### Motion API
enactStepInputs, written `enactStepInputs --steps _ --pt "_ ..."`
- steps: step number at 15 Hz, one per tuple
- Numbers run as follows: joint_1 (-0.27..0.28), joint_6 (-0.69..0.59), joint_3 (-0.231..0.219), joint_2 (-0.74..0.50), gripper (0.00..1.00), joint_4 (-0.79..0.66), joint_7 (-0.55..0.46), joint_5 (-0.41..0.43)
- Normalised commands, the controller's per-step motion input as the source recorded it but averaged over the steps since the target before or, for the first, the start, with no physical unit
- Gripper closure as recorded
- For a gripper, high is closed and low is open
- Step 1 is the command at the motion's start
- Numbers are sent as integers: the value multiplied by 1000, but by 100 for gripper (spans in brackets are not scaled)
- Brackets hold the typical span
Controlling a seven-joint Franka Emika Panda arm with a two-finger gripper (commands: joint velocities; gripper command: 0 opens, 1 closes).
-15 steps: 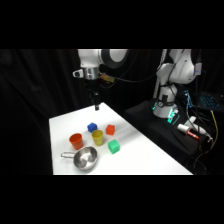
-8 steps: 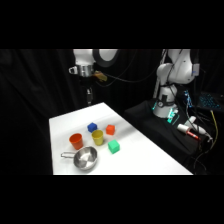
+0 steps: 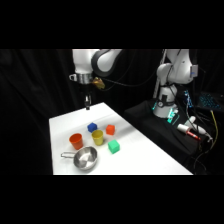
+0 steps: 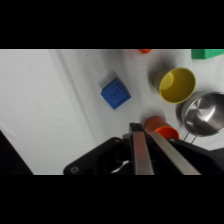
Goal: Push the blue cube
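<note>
- My gripper (image 3: 88, 103) hangs above the white table's (image 3: 145, 155) far edge; in the wrist view my fingers (image 4: 141, 150) lie pressed together, gripping nothing.
- The blue cube (image 4: 115, 93) lies flat on the table just beyond my fingertips, apart from them; from the side it (image 3: 92, 127) lies nearer the camera than my gripper.
- Around it: an orange cup (image 3: 76, 140), a yellow cup (image 3: 97, 137), a red cube (image 3: 110, 130), a green cube (image 3: 113, 146) and a steel pan (image 3: 84, 158).
- Past the table, black drapes (image 3: 30, 90) and my base (image 3: 167, 102) with cables.
</note>
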Motion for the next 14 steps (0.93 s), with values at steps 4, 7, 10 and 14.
enactStepInputs --steps 4,7,10,14 --pt "-7 175 -25 268 96 125 167 -54" --pt "-14 114 5 257 95 160 104 0" --pt "-11 129 5 240 95 157 84 -8" --pt "-20 143 -1 228 95 146 70 -9"
